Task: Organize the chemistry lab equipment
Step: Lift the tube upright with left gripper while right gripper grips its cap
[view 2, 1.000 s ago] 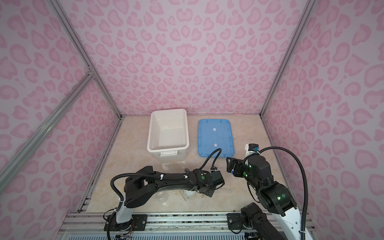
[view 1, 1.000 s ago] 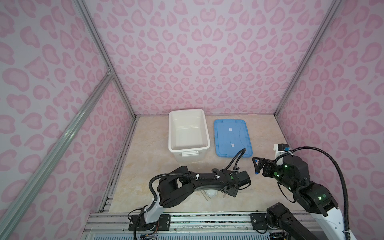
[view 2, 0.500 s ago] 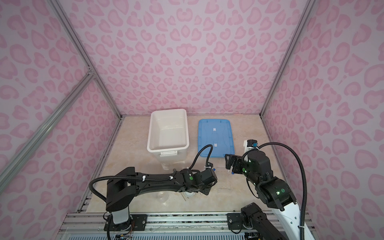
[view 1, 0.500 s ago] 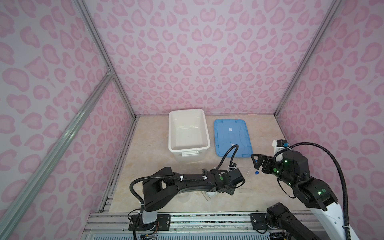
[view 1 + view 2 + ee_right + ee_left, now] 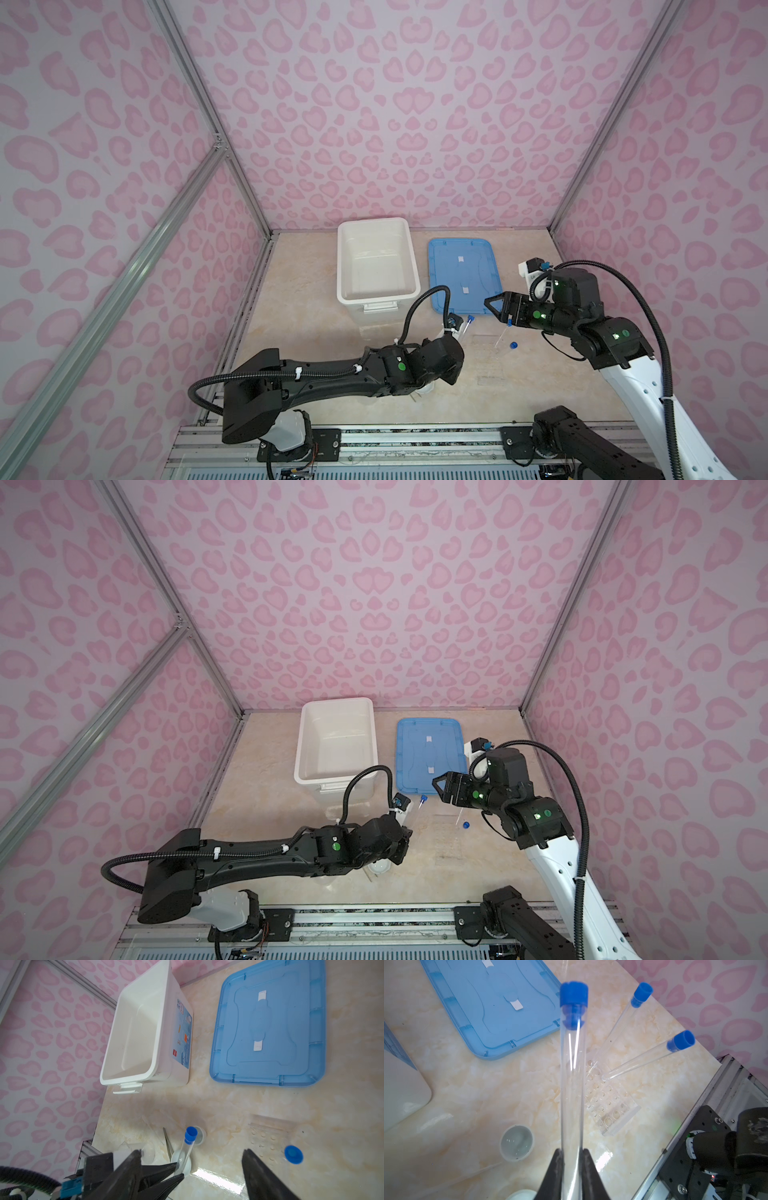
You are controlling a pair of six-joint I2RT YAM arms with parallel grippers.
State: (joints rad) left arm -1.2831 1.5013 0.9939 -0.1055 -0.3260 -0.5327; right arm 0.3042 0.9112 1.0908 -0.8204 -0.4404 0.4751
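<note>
Clear tube [image 5: 572, 1076] with a blue cap at its far end is clenched low down between both fingers of the left claw [image 5: 572, 1153]. It sticks straight out ahead of the tips. From the right wrist camera the same grip shows: left claw low over the tabletop [image 5: 228, 1101], tube angled up out of it. In a top view only the capped end [image 5: 595, 318] shows past the left wrist.

Clear rack [image 5: 610, 1105] sits on the tabletop beyond the left claw, off to one side of the held tube. Whether tube and rack touch, cannot tell. Two more blue-capped tubes stand in the holes at the rack's far end, both leaning — first racked tube [image 5: 616, 1028], second racked tube [image 5: 639, 1059].

Small white dish [image 5: 517, 1144] lies on the tabletop close to the left claw's tips, on the side away from the rack. The rim of a second dish [image 5: 522, 1194] shows right at the claw's base.

Right claw [image 5: 192, 1151] is released — jaws spread wide, nothing between them. It hangs above the tabletop, with the rack below and just ahead. Thin metal tweezers [image 5: 168, 1142] lie flat below it, toward the left claw. Farther ahead of the right claw, the blue lid [image 5: 268, 1028] lies flat with the white box [image 5: 141, 1028] beside it.
</note>
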